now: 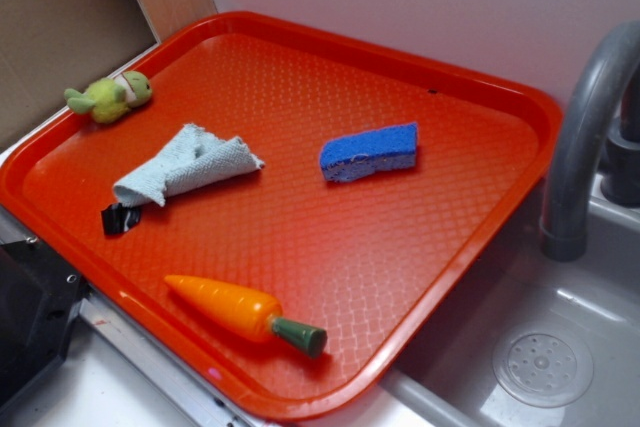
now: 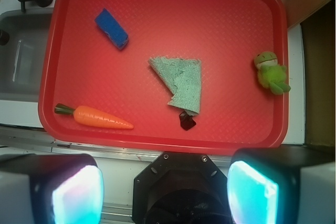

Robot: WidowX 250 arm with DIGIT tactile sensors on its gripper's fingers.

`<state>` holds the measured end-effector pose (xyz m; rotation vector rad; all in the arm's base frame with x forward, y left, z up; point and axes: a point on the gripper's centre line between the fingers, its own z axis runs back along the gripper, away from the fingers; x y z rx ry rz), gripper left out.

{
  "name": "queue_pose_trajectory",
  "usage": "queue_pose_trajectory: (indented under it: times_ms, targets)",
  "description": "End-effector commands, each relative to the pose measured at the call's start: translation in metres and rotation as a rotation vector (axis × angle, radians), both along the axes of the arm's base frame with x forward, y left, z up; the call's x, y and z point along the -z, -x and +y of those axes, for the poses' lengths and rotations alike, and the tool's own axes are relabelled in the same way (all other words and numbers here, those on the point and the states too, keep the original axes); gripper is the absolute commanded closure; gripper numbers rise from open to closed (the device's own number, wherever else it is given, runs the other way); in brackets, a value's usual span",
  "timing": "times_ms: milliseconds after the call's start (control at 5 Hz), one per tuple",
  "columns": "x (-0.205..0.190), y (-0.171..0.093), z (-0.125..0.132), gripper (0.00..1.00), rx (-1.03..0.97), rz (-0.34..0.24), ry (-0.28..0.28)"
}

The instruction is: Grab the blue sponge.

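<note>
The red tray (image 1: 470, 247) rests on the counter beside the grey sink (image 1: 560, 347) and carries every loose item. Going by size, these are the pale blue-grey cloth (image 1: 185, 167) near the middle of the tray, the toy carrot (image 1: 235, 309) along the tray edge nearest the robot, the blue sponge (image 1: 370, 152) toward the far tray corner on the sink side, the green plush toy (image 1: 110, 97) at the tray edge farthest from the sink, and a small black clip (image 1: 120, 217) touching the cloth's lower tip.

Risks:
- Wrong target. The cloth lies between the gripper and the blue sponge, and its colour is similar though paler. A descent that stops short would probably catch the cloth instead.
- Slip. The blue sponge lies diagonally to the tray edges in the wrist view. Fingers not turned across its short sides may push it along the textured tray instead of closing on it.
- Collision. The grey faucet (image 1: 585, 127) stands just beyond the tray edge near the sponge; an overshoot toward that corner brings the arm close to it.

Pose: the gripper (image 2: 165, 187) hangs high above the near tray edge, pointing straight down, well apart from the blue sponge. Its fingers (image 2: 76, 195) are spread wide and hold nothing.
</note>
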<state>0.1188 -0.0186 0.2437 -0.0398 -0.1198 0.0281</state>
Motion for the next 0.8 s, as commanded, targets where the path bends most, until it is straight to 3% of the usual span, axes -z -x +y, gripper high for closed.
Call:
queue_pose_trajectory:
  times_ms: [0, 200, 600]
  targets:
    - [0.000, 0.000, 0.000, 0.00, 0.000, 0.000, 0.000]
    - [0.029, -0.025, -0.010, 0.00, 0.091, -0.014, 0.018]
    - [0.059, -0.092, -0.026, 0.00, 0.278, -0.176, 0.064]
